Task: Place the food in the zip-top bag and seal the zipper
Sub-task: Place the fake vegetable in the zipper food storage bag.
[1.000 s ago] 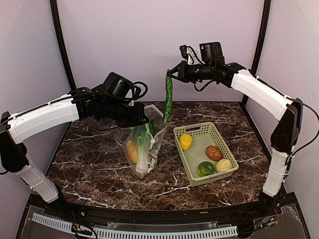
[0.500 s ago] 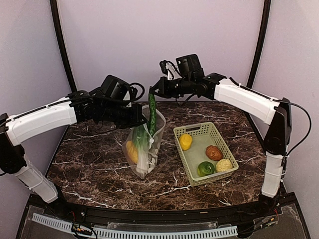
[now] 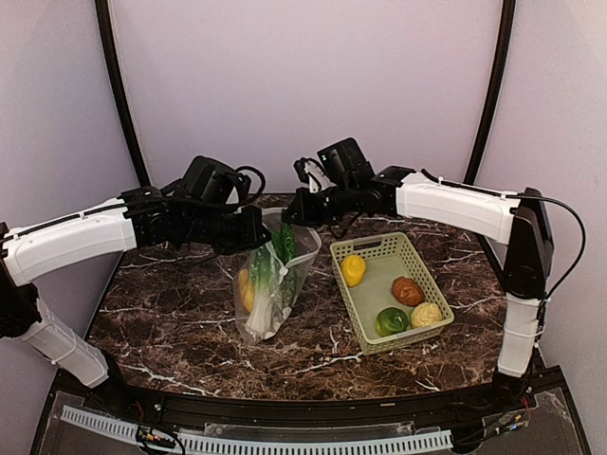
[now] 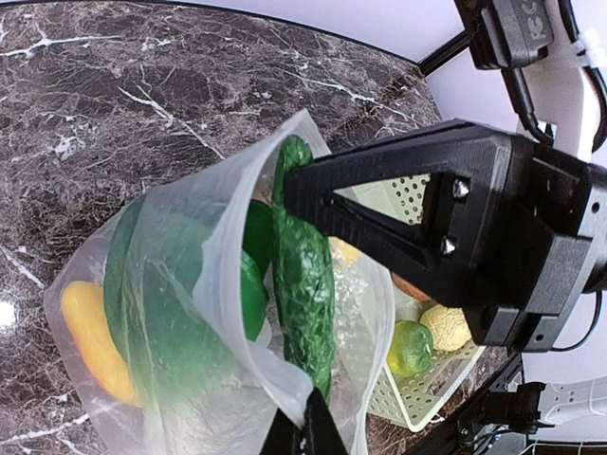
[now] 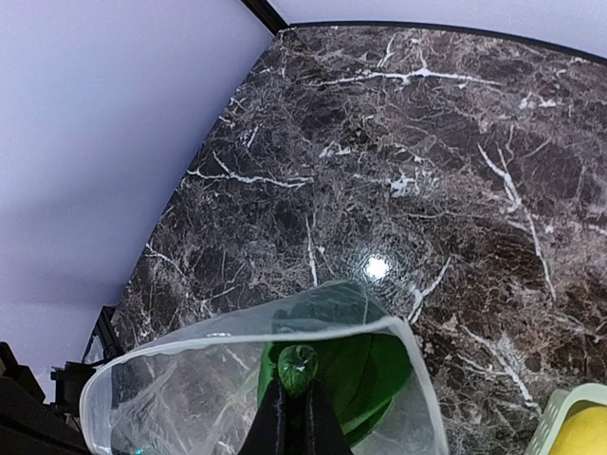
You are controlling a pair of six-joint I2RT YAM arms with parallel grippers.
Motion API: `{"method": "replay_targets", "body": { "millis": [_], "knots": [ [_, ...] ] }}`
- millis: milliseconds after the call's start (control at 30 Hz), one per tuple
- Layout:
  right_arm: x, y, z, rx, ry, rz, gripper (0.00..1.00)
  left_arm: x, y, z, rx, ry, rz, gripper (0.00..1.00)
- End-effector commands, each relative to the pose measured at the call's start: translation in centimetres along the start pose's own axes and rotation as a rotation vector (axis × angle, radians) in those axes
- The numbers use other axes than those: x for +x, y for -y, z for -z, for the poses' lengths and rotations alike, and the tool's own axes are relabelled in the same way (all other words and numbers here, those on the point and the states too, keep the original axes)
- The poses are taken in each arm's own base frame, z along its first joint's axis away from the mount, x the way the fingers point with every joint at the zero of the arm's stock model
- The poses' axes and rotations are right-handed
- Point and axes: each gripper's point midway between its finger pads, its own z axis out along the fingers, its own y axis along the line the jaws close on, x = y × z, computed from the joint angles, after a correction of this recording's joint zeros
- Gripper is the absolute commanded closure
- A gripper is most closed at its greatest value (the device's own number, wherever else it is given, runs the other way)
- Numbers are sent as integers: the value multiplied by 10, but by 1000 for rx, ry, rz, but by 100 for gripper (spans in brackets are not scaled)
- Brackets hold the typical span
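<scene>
The zip-top bag (image 3: 270,284) stands on the table with its mouth held up and open. My left gripper (image 3: 256,234) is shut on its near rim (image 4: 275,374). Inside lie a yellow piece (image 4: 90,341) and a white-green leek (image 3: 266,270). My right gripper (image 3: 290,210) is shut on the top end of a long dark green cucumber-like piece (image 4: 303,275), which hangs down inside the bag's mouth (image 5: 256,327). Its tip (image 5: 297,365) shows between the right fingers. The zipper strip runs along the open rim, unsealed.
A light green mesh basket (image 3: 417,261) sits right of the bag. It holds a yellow lemon (image 3: 353,269), a brown piece (image 3: 408,290), a green fruit (image 3: 391,321) and a pale bumpy piece (image 3: 427,314). The two grippers are close together above the bag.
My right gripper has moved left and down, carrying the cucumber-like piece from above the table into the bag's mouth. The left gripper and the bag shifted slightly left.
</scene>
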Motion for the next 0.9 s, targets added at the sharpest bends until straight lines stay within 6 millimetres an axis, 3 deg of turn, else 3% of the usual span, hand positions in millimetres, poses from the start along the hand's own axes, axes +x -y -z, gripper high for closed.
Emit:
{"method": "replay_targets", "body": {
  "millis": [0,233,367,400,500,567,667,867],
  "knots": [
    [20,-5,-3,-14,-54,-65,100,-8,4,12,35,51,19,99],
    [22,-3,-9,11,-68,-185,100,-5,4,10,43,40,21,99],
    [33,-2,-5,23,-110,-279,100,-7,2,11,36,52,21,99],
    [36,-4,-4,13,-124,-291,96,-7,2,12,36,55,19,99],
    [38,-12,3,-24,-142,-283,72,-8,3,12,34,58,16,99],
    [33,-24,10,-88,-143,-222,63,-8,2,11,28,58,15,99],
    [14,-34,25,-148,-103,-105,60,-7,0,11,19,56,10,99],
    [-27,-17,62,-255,-24,23,58,-6,-2,13,11,48,-5,99]
  ]
}}
